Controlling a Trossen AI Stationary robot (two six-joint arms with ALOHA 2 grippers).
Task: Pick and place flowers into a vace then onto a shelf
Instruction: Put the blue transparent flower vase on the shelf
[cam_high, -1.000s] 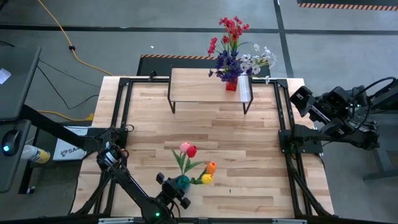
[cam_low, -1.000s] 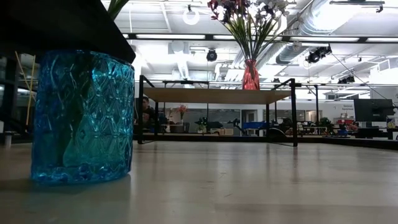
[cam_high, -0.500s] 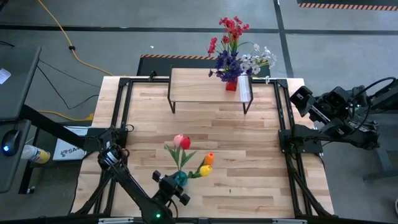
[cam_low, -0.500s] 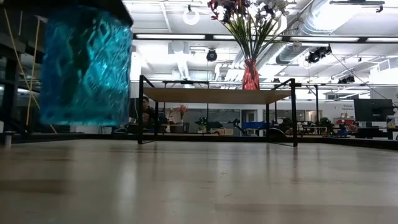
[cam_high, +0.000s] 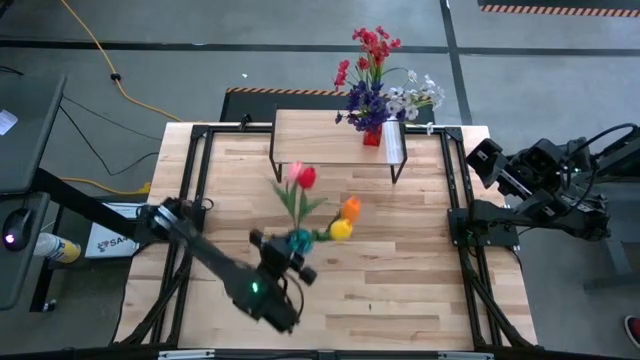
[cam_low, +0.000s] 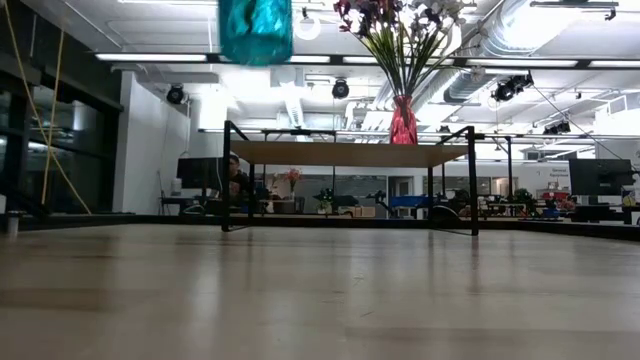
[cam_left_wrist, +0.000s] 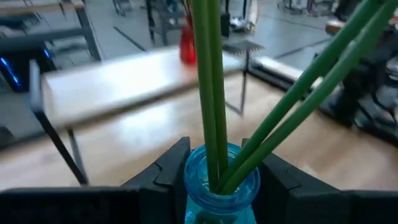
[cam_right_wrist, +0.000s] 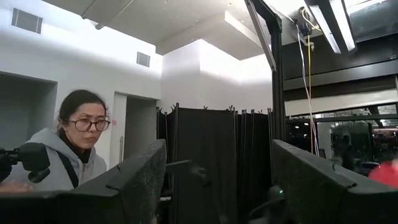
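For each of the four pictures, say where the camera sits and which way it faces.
High: overhead, straight down; both arms, left end effector gripping the blue vase.
Low: table height, level towards the shelf; no arm seen.
Left wrist: on the left arm, facing the shelf; fingers clamp the vase.
Right wrist: faces the room and a person; own open fingers.
High, low and left wrist share vase and shelf.

Red vase (cam_high: 372, 137) blocks the shelf's (cam_high: 310, 130) right end; left stands free.

Left end effector (cam_high: 297, 243) grips blue vase (cam_high: 299, 240), tulips (cam_high: 320, 200) inside.
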